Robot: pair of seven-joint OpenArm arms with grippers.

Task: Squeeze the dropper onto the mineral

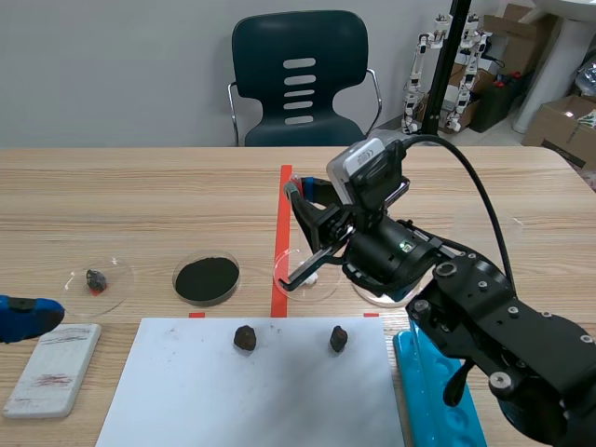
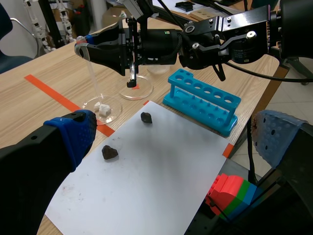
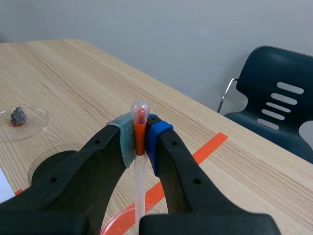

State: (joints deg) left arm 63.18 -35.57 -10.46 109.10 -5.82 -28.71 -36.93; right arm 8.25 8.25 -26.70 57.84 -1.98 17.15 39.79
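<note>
A clear plastic dropper [image 3: 139, 169] with red liquid in its neck stands upright, and my right gripper [image 3: 140, 132] is shut on it just below the bulb. In the scene view the right gripper [image 1: 303, 197] hangs over a petri dish [image 1: 321, 289] with small white pieces, by the orange tape. In the left wrist view the dropper's tube [image 2: 93, 78] points down at that dish [image 2: 116, 108]. Two dark minerals [image 1: 245, 338] [image 1: 339, 339] lie on the white paper [image 1: 186, 391]. My left gripper [image 2: 173, 134] is open, raised at the table's left edge [image 1: 23, 317], holding nothing.
A dish of black powder [image 1: 207, 278] and a dish with a small rock [image 1: 95, 277] sit left of the tape. A white streak plate [image 1: 54, 368] lies front left. A blue tube rack [image 1: 433, 391] stands under the right arm. A chair [image 1: 298, 74] is behind the table.
</note>
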